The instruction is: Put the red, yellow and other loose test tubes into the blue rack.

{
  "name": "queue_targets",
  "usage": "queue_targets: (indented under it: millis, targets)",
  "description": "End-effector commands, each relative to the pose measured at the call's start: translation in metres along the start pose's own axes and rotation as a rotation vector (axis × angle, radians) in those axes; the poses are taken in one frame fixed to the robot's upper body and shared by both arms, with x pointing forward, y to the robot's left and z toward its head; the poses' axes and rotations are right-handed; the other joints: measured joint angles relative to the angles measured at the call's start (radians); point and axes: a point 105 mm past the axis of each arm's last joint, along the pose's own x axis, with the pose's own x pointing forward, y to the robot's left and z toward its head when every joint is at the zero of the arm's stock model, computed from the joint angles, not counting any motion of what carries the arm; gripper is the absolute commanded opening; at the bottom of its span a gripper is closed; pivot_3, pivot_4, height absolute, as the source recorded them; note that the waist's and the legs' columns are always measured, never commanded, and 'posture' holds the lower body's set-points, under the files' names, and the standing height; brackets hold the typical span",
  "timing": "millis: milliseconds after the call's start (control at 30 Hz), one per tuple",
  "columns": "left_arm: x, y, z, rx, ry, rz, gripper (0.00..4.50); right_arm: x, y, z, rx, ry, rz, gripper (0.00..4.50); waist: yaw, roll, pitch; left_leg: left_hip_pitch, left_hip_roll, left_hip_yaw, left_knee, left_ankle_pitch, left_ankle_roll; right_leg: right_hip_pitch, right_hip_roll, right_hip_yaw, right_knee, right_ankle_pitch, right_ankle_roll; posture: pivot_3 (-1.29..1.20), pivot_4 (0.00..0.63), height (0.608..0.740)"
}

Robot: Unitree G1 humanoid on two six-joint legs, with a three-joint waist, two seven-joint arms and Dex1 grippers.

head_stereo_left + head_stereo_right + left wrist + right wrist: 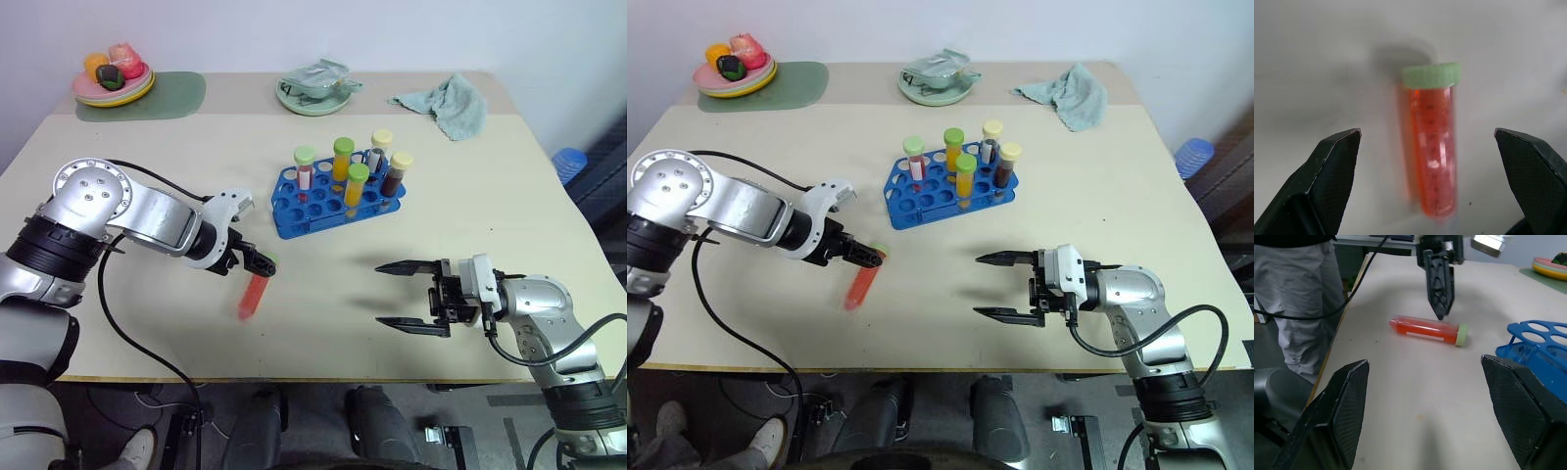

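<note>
1. the red tube (252,293) lies flat on the table (118,323), well short of the blue rack (328,201), its pale green cap toward the rack. it is the one task tube lying loose here, so i judge it is the one being gone after.
2. the left gripper (257,262) hangs just over the tube's capped end, pointing steeply down. in the left wrist view its two fingers (1332,166) stand wide apart with the tube between them and touching neither, which looks like lining up for a pinch across the tube's width. nothing is held yet.
3. the right gripper (407,294) sits low over the table on the other side, pointing sideways toward the tube, its fingers spread and empty. from there it is near enough to take a hand-over or steady the rack; which of these is meant i cannot tell.
4. the rack stands upright near the table's middle with several capped tubes already in its holes, among them yellow ones and a dark one. the front rows of holes are free, so there is room for the red tube.
5. next, as i read it, the left fingers must drop around the tube and close. a round tube on a smooth top may roll away if one finger touches first.
6. a cloth (446,103) and dishes sit at the far edge, out of the way.
</note>
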Motion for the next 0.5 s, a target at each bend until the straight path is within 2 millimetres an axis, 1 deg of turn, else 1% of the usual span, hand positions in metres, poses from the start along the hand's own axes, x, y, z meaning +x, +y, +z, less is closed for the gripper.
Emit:
queue_targets:
  millis: [33,500]
  targets:
    - [-0.006,0.004,0.006,0.008,0.016,0.055,4.5,-0.003,0.002,0.012,-0.04,-0.015,-0.033,3.71,0.0,0.0,0.0,0.0,0.0,0.0,0.0,0.0,0.0,0.0,0.0,0.0,0.0,0.0,0.0,0.0,0.15,0.74]
    - [0.014,0.008,0.008,-0.001,0.091,0.153,4.5,-0.001,0.011,0.013,-0.032,-0.007,-0.075,3.71,0.003,0.0,0.0,0.0,0.0,0.0,0.0,0.0,-0.001,0.0,0.0,0.0,0.0,0.0,0.0,0.0,0.15,0.74]
